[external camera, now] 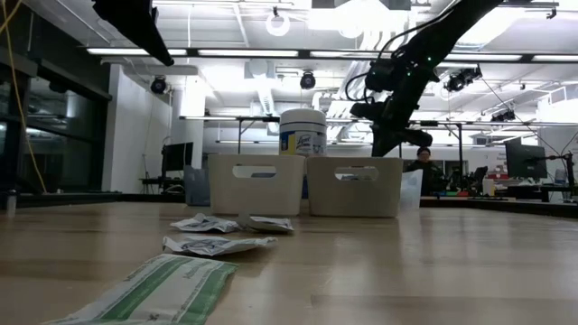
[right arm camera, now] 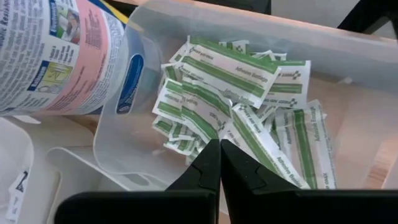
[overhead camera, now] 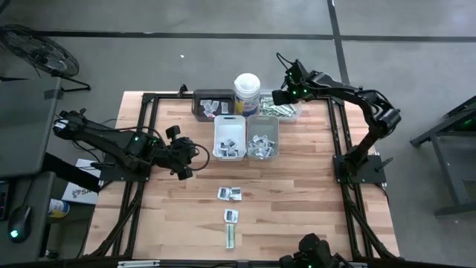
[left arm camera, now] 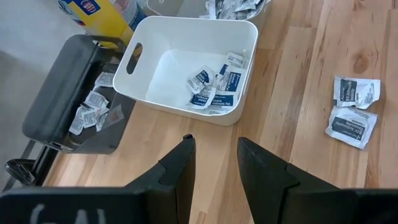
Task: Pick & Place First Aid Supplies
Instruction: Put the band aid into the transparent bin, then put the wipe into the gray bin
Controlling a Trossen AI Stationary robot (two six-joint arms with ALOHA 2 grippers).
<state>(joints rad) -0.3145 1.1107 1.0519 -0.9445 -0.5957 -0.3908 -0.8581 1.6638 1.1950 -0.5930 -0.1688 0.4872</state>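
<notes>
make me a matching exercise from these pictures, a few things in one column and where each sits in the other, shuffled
Things:
1. green-striped strips
2. blue-marked sachets
3. canister
4. single strip

Places:
A. in the white tray
B. alone on the bare table, near the front edge
C. in the clear tray under the right gripper
D. standing behind the white tray, beside the dark tray

Pairs: 1-C, 2-A, 3-D, 4-B

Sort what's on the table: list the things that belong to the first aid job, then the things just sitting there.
Job:
loose sachets
green strip
sachets in white tray
strips in clear tray

Just there:
canister
dark tray
grey tray
</notes>
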